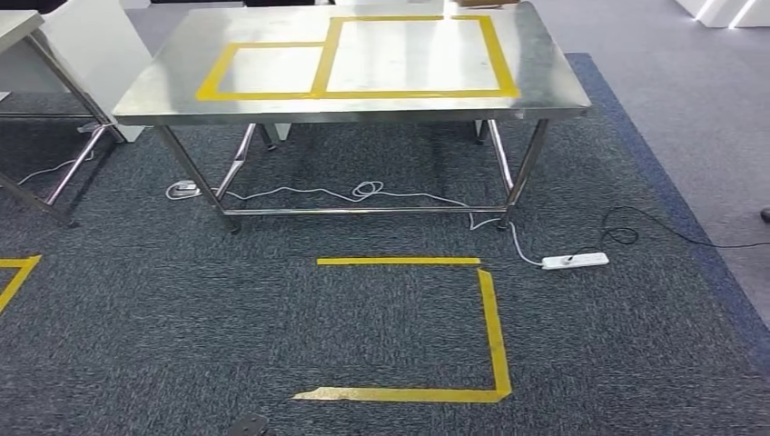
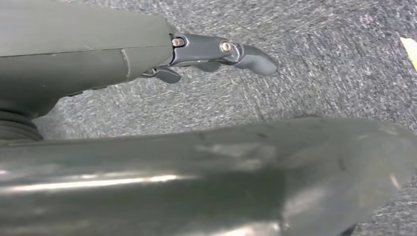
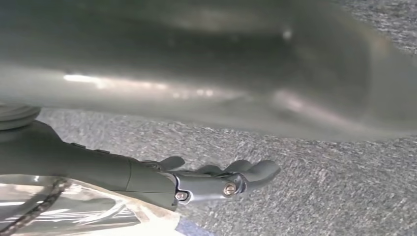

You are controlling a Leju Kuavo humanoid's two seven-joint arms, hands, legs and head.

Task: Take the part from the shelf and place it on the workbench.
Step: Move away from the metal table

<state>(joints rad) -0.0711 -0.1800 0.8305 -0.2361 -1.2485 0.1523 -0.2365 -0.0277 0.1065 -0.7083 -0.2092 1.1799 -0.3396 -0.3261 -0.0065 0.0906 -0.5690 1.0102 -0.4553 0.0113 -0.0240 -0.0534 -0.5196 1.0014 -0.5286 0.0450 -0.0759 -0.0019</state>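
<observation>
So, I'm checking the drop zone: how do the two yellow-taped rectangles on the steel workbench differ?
The left rectangle is clearly smaller than the right rectangle. The left one starts lower on the workbench, while the right one reaches further toward the far edge. They share one tape side and a common front line, and both hold nothing.

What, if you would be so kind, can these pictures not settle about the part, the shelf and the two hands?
- Part and shelf: the head view faces the workbench, whose top bears taped yellow rectangles.
- Right hand: something clear and shiny lies against its wrist cover at the right wrist picture's edge; cut off, so unidentifiable.
- Left hand: fingers partly hidden behind the cover; nothing visibly held.
- Dark bit of the robot itself: cut off in the head view.
</observation>
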